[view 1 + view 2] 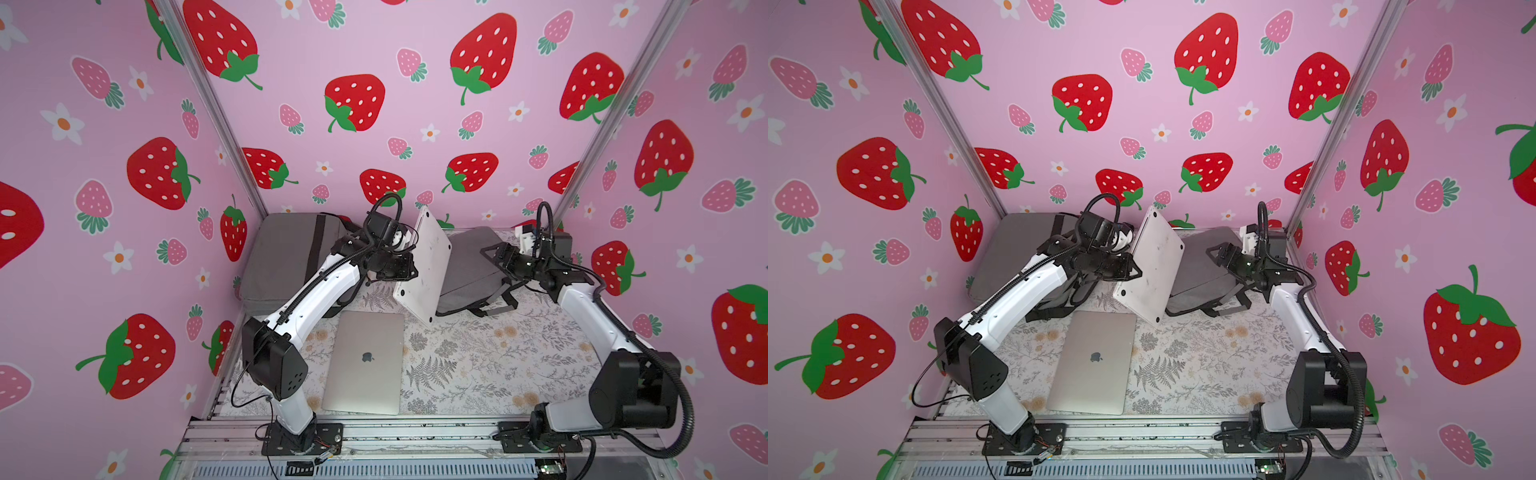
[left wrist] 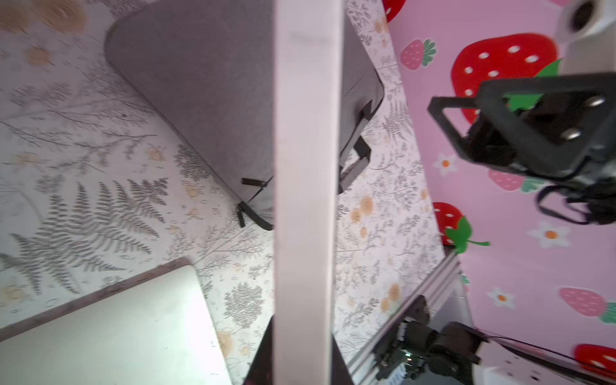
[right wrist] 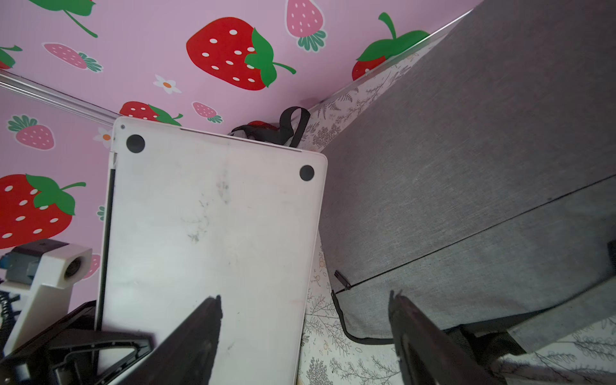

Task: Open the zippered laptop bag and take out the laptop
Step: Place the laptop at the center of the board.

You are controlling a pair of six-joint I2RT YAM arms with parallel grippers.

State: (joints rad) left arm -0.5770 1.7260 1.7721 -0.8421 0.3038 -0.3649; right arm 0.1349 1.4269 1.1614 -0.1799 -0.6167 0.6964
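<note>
Pink strawberry-print walls (image 1: 374,50) enclose a fern-patterned table (image 1: 478,353); the left gripper (image 1: 409,259) clamps narrow on the left edge of a slim white closed laptop (image 1: 424,266), held steeply tilted, underside showing, outside and just left of the grey fabric zippered laptop bag (image 1: 473,270); the right gripper (image 3: 305,298) hangs wide over that bag, holding nothing; a flat silver laptop (image 1: 365,361) lies nearer; a second grey bag (image 1: 286,257) sits far left.

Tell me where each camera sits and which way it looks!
Top views: high in front, looking down on the table; left arm and right arm show.
Left wrist: on the left arm, looking along the white laptop held by the left pincer.
Right wrist: on the right arm, facing the grey bag; open right pincer shows.
Shared: both wrist views show laptop and bag.
</note>
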